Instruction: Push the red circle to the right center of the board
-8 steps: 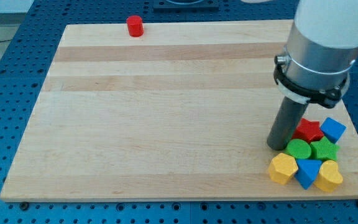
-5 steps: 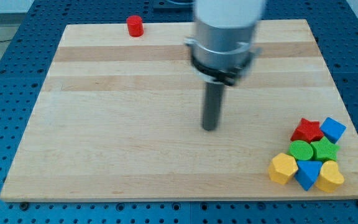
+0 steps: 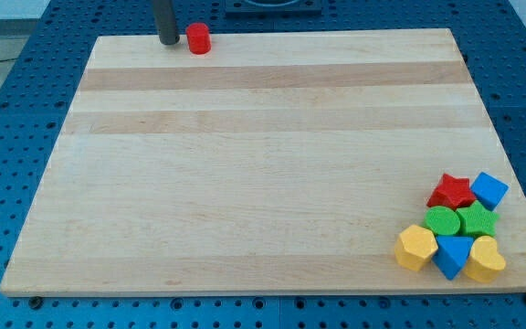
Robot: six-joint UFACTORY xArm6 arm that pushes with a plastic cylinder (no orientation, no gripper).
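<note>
The red circle (image 3: 198,38) stands at the top edge of the wooden board (image 3: 245,164), left of centre. My tip (image 3: 168,42) is down on the board just to the view's left of the red circle, a small gap apart from it. Only the lower part of the dark rod shows; the arm above is out of frame.
A cluster of blocks sits at the board's bottom right corner: a red star (image 3: 452,192), a blue cube (image 3: 489,190), a green circle (image 3: 441,220), a green star (image 3: 476,220), a yellow hexagon (image 3: 415,247), a blue triangle (image 3: 451,253) and a yellow heart (image 3: 483,259).
My tip has swept from beside the bottom-right cluster, across the board's middle, up to the top left next to the red circle. No block has moved.
</note>
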